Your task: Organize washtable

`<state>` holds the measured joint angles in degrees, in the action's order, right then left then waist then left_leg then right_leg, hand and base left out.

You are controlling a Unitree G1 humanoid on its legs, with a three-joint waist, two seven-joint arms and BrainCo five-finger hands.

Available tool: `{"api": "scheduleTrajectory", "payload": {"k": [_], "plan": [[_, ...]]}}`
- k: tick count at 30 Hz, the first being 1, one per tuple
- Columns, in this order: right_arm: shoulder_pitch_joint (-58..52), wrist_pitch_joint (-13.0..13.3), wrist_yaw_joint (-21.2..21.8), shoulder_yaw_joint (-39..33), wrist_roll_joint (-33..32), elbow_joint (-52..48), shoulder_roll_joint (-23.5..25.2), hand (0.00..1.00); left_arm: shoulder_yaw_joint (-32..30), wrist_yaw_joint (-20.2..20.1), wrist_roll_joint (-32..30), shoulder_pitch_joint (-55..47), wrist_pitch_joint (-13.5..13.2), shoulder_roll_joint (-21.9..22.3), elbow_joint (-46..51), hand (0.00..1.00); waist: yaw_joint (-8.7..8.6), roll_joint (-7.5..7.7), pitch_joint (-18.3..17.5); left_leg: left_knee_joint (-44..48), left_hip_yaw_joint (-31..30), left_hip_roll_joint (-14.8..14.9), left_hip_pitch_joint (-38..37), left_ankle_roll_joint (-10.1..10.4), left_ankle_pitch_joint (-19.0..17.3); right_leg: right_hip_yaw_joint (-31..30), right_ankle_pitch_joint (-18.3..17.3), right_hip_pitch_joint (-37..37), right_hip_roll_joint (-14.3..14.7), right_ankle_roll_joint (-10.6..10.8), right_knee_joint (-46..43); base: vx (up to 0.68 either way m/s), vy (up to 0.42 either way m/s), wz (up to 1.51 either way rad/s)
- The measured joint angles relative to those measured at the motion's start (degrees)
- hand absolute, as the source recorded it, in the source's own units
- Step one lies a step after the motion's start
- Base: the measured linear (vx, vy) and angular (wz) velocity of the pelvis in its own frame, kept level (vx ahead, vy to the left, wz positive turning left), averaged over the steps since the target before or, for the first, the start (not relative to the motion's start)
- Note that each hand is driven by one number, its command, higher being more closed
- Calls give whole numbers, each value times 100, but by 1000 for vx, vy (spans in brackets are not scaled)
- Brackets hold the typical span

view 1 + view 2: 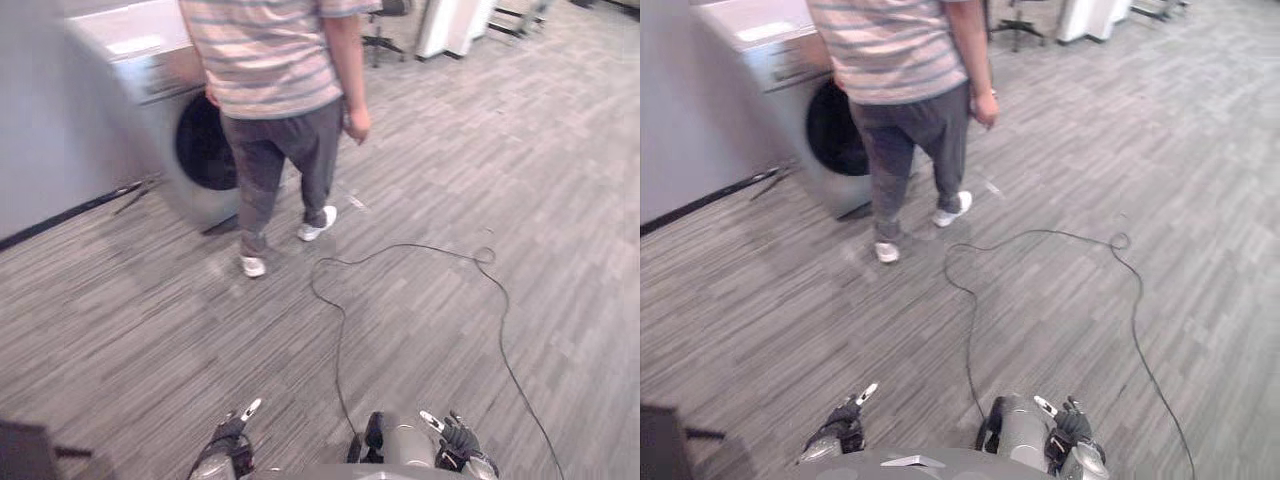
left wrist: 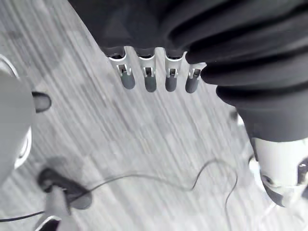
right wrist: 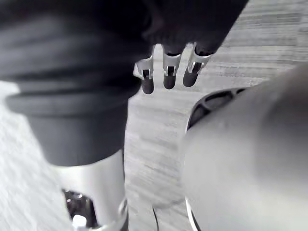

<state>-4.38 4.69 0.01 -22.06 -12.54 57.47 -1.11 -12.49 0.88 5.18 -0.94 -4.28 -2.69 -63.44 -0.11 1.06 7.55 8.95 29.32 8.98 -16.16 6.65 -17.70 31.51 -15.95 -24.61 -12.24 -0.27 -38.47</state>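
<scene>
You're in an office-like test room: grey plank floor (image 1: 500, 180), front-loading washing machine (image 1: 190, 140) at eleven o'clock, office chair (image 1: 383, 42) at one.

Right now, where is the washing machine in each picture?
Left eye view: the washing machine is upper left, just behind the person.
Right eye view: the washing machine is upper left again, behind the same person.
Left wrist view: the left hand, fingers straight, hangs over the floor instead.
Right wrist view: the right hand, fingers straight, hangs over the floor instead.
Shared landmark: the streaky grey floor.
</scene>
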Motion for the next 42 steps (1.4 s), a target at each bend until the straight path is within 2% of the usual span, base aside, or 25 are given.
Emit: {"api": "scheduleTrajectory", "payload": {"k": [2,3,5,6,8,11,13,16,18,20,21,22,23,24,26,27,29,31,32,33,35,36,38,40,42], "plan": [[31,-2,-10,-114,-4,145,-6,0,73,-20,-4,57,42,-57,-264,0,-97,36,-11,29,277,65,-206,96,53,67,433,31,210,-194,823,253,-382,-144],[9,-23,-12,-278,-33,304,-11,0,28,-30,-5,22,52,-76,-357,0,-103,-24,-9,380,361,278,-320,193,105,85,820,145,424,-883,818,369,-503,-132],[-93,-63,-10,-630,-38,474,-28,0,-203,-51,-11,84,59,-51,-366,0,-191,-121,-12,1760,86,843,-37,457,544,-35,503,440,862,-979,863,440,-560,-100],[-159,-114,-16,-915,-48,510,-14,0,-623,-81,12,52,50,98,-303,0,-190,-278,27,3415,-431,1357,522,-23,1371,-274,382,862,1341,-1087,1214,377,-507,-93],[-148,-112,-28,-952,-155,570,-22,0,-858,-121,15,-4,46,133,-266,0,-141,-333,90,5040,-898,1609,1176,-581,1365,-645,360,1344,1749,-1133,1612,274,-369,-123],[-39,-107,-74,-721,-211,772,-72,0,-982,-136,529,-192,-42,42,-3,0,57,-151,182,6053,-2100,772,2441,-303,854,-1534,338,2410,2084,-1163,2400,39,-237,-127],[209,-100,-83,-525,-207,913,-115,0,-874,-70,582,-315,-75,-53,58,0,170,-114,221,5291,-2044,488,3409,-401,404,-2283,379,2938,2158,-998,2831,-149,-96,-167],[335,-100,-90,-429,-204,995,-113,0,-798,-4,718,-435,-61,-53,44,0,242,-116,270,3532,-1859,317,3861,-408,338,-2778,258,3393,2108,-830,3180,-292,15,-106],[258,-106,-128,-391,-200,1005,-170,0,-733,35,807,-573,-84,-10,57,0,274,-96,220,1446,-2036,-162,4017,-252,1171,-3100,-82,3761,1904,-657,3335,-43,112,-71],[30,-106,-113,-286,-178,1024,-152,0,-745,47,906,-723,-83,-54,17,0,393,73,-18,1703,-1978,-461,4004,-686,1396,-3279,-408,3723,1585,-291,2832,582,56,-79],[43,-107,-93,-378,-181,1052,-99,0,-809,42,921,-759,-87,-90,-125,0,378,142,43,1809,-1855,-570,3713,-864,1200,-3209,-574,3237,1424,24,1205,639,-18,-64],[49,-97,-74,-468,-157,1047,-71,0,-784,46,920,-739,-82,-173,-183,0,340,225,85,1725,-1839,-666,3453,-910,1067,-3124,-398,2863,1288,297,177,438,-13,0],[11,-116,-21,-532,-82,1058,-70,0,-643,49,918,-706,-69,-314,-186,0,128,365,163,1568,-1966,-899,2992,-967,847,-2876,781,2276,1018,698,-1432,297,-4,76],[-167,-119,5,-563,36,1064,-72,0,-369,35,917,-614,-63,-414,-182,0,-9,322,210,1402,-2199,-981,2511,-983,675,-2780,1117,1929,880,742,-2411,278,24,87],[-305,-124,10,-576,69,1052,-77,0,-150,-11,904,-532,-66,-436,-167,0,-26,244,209,850,-2405,-947,1625,-954,594,-2501,579,1395,655,261,-2786,99,-2,45],[-340,-116,29,-642,63,1041,-95,0,-41,-20,905,-479,-67,-387,-165,0,-105,89,197,357,-2499,-803,1114,-952,593,-2142,280,1007,469,39,-2369,-100,14,28],[-364,-108,32,-832,59,1037,-143,0,13,-27,913,-288,-63,-258,-164,0,-137,-118,253,-117,-2499,-580,554,-951,593,-1769,131,592,319,71,-1276,-76,33,25],[-409,-127,24,-970,55,1027,-158,0,217,-35,915,-94,-80,-117,-151,0,-272,-240,261,-412,-2527,-342,174,-900,435,-1709,546,277,262,613,718,76,30,66],[-445,-157,13,-1022,42,1048,-122,0,366,-62,908,-22,-99,-124,-115,0,-456,-139,211,-637,-2584,-381,-39,-1041,179,-1822,1190,171,28,902,1480,247,-143,101],[-482,-223,-3,-1164,41,1126,-134,0,366,-107,902,-25,-110,53,-117,0,-454,-224,156,-394,-2714,-241,-144,-1084,126,-2007,1041,94,294,271,985,446,-311,63],[-444,-230,15,-1386,24,1142,-199,0,250,-155,889,-32,-112,145,-67,0,-384,-373,125,1045,-2717,-42,421,-802,293,-2109,642,164,458,86,782,449,-451,-15],[-420,-261,14,-1459,24,1064,-242,0,-7,-168,781,-91,-92,207,-69,0,-383,-524,198,2713,-2863,228,1054,-387,767,-1995,392,501,680,-116,838,341,-417,-25],[-381,-252,3,-1443,11,1014,-301,0,-191,-174,751,-210,-67,228,-162,0,-343,-784,381,5101,-2964,602,1772,-233,1398,-1842,84,1440,1090,-485,1077,576,-374,-18],[-432,-258,-5,-1361,9,1018,-310,0,-327,-192,807,-328,-100,164,40,0,-254,-662,416,6170,-2817,429,2402,-483,1152,-1839,-233,2458,1214,-621,1604,657,-338,4],[-198,-237,-1,-1143,-14,1029,-331,0,-325,-191,798,-339,-125,-28,168,0,-101,-444,389,5500,-2252,96,3389,-463,643,-1988,-255,3391,1205,-532,2314,454,-212,-26]]}}
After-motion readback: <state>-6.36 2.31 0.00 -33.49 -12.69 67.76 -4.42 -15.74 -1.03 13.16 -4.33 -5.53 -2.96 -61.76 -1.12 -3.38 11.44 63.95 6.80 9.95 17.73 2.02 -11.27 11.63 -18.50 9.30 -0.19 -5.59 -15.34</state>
